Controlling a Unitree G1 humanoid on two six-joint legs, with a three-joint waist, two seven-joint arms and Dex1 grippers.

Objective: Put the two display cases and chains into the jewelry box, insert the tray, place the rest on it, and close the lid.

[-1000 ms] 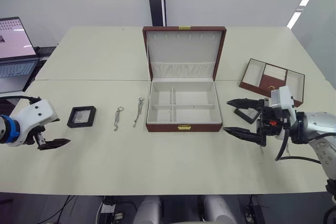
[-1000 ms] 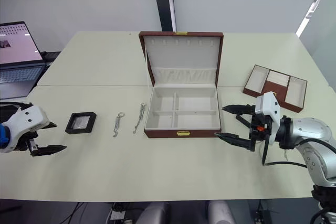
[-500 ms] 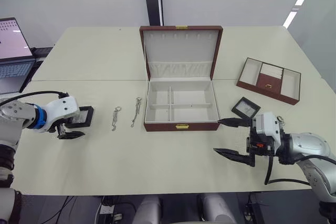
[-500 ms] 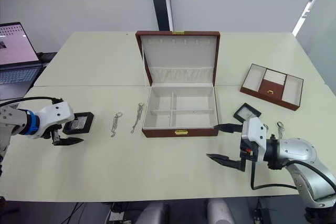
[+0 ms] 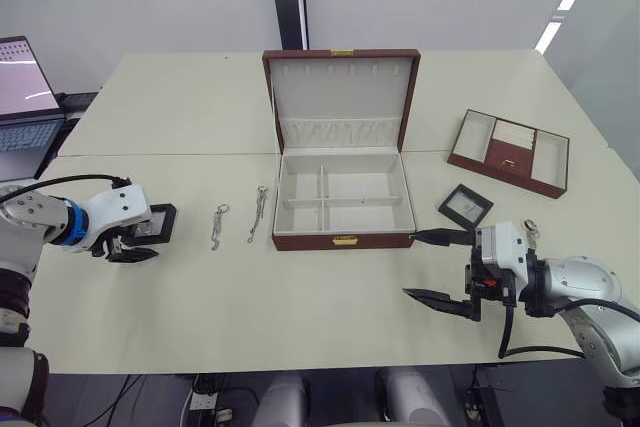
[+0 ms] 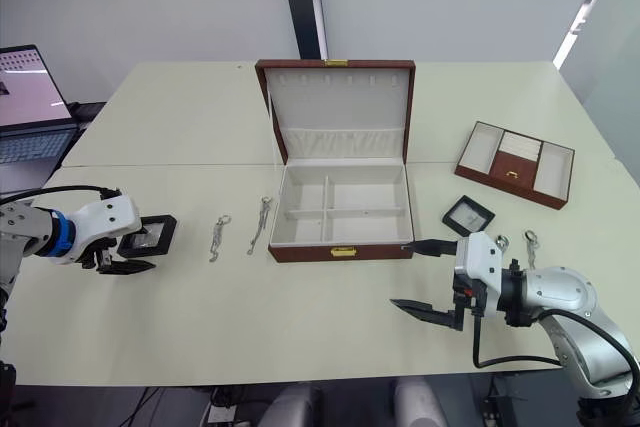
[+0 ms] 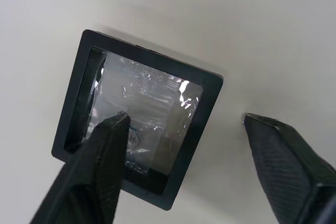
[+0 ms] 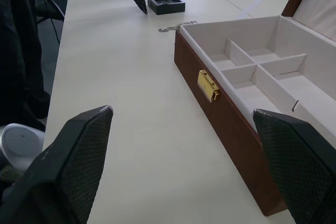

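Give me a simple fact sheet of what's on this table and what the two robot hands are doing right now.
Box: brown jewelry box with cream lining, lid up, compartments bare
Tray: brown divided insert tray, on the table right of the box
Cases: black square display case at left; second black display case at right
Chains: two silver chains, left of the box
Left end effector: open, one finger over the left case
Right end effector: open, holding nothing
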